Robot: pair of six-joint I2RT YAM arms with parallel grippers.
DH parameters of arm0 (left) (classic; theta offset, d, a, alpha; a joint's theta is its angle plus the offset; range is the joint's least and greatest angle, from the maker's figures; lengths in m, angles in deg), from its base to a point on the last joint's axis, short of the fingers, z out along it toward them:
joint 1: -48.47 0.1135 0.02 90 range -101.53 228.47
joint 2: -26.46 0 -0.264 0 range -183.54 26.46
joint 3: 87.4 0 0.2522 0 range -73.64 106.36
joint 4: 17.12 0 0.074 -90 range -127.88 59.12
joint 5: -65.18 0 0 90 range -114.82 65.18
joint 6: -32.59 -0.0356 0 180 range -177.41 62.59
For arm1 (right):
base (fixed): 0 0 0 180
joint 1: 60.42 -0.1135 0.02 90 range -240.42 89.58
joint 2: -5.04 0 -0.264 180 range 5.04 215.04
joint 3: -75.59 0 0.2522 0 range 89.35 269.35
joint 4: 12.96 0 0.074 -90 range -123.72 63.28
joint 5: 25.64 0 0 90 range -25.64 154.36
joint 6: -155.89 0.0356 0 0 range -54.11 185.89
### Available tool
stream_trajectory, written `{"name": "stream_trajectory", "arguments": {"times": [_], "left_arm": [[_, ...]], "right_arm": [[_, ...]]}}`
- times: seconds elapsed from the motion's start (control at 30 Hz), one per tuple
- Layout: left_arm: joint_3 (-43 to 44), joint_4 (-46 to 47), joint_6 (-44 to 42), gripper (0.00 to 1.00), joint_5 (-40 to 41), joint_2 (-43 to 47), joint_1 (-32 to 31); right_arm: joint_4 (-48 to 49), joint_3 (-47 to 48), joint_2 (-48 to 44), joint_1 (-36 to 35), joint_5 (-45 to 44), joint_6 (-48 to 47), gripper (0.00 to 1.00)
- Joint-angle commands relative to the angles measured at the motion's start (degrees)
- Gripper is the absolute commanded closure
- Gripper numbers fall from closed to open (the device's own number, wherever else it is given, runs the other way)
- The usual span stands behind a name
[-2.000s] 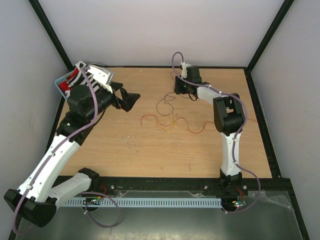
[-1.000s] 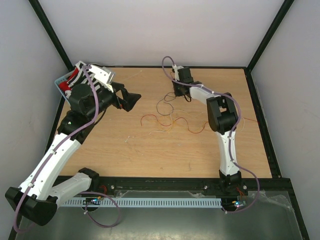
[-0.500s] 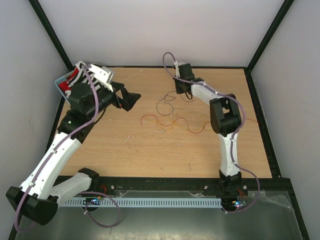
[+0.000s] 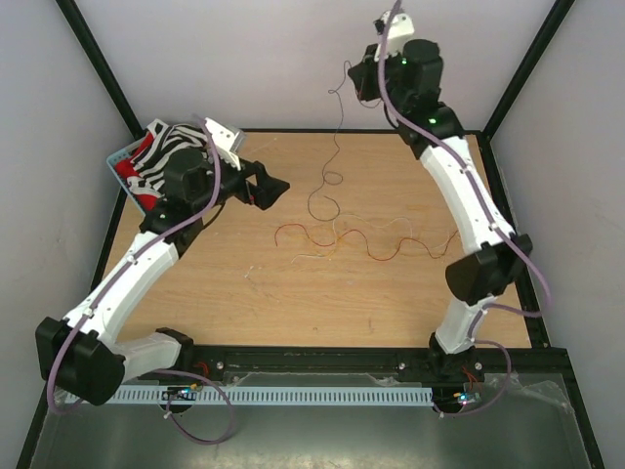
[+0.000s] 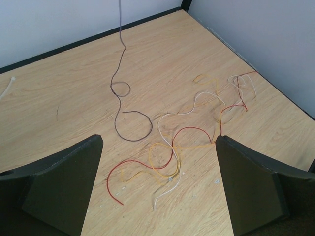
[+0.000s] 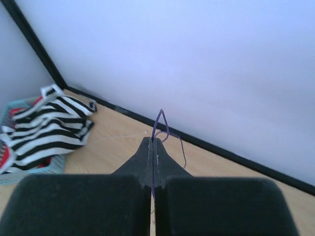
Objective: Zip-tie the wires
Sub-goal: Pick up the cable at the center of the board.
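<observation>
Right gripper (image 6: 152, 143): fingers pressed flat together, pinching the dark wire (image 6: 161, 123). A short loop of the wire stands up above the tips. Only the right wrist view resolves this grip.

Top view: right gripper (image 4: 369, 76) is high above the table (image 4: 244, 293), beyond the red-orange tangle (image 4: 337, 237), in front of the back wall (image 4: 244, 59). The pinch is too small to read here. What this view adds is the dark wire (image 4: 333, 147) hanging from the gripper as one curly strand, its lower end looped on the wood just behind the tangle.

Left gripper (image 4: 271, 189): spread wide, nothing between the jaws, up and to the left of the tangle.

Left wrist view: left gripper (image 5: 158, 140) looks between its two fingers (image 5: 64, 187) onto the tangle (image 5: 189, 129). It separates strands that the top view merges: red, orange-yellow and whitish, crossing one another. The dark wire's (image 5: 118, 110) bottom loops lie close behind the tangle; whether they touch it cannot be told.

Zip tie (image 5: 6, 87): whitish strip well left of the tangle, cut off by the frame edge.

Basket (image 4: 115, 161) with striped cloth (image 4: 166, 147): far left of the tangle, behind the left arm. The right wrist view also catches the basket (image 6: 29, 173) and cloth (image 6: 49, 125).
</observation>
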Motion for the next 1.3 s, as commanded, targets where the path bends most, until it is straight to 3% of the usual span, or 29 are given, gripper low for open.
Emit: {"name": "stream_trajectory", "arguments": {"times": [0.0, 0.3, 0.67, 0.9, 1.27], "left_arm": [[1.2, 7.8, 2.7, 0.01, -2.6, -0.7, 0.5], [5.5, 11.1, 31.8, 0.01, -8.1, -0.9, 1.7], [5.7, 22.2, 18.7, 0.02, -13.4, -6.9, -8.7], [7.9, 29.2, 15.5, 0.13, -13.8, -13.7, -12.5], [10.0, 44.3, 17.7, 0.3, -13.5, -21.1, -14.9]], "right_arm": [[-0.8, -0.5, -5.2, -0.2, 5.8, 2.6, 1.0], [1.9, -14.1, -15.1, -0.2, 10.5, 6.8, 1.0], [19.1, -33.5, -27.9, -0.3, 15.9, 27.0, 1.0], [23.4, -39.3, -31.7, -0.3, 19.4, 33.5, 1.0], [24.5, -42.2, -33.6, -0.3, 22.0, 35.6, 1.0]]}}
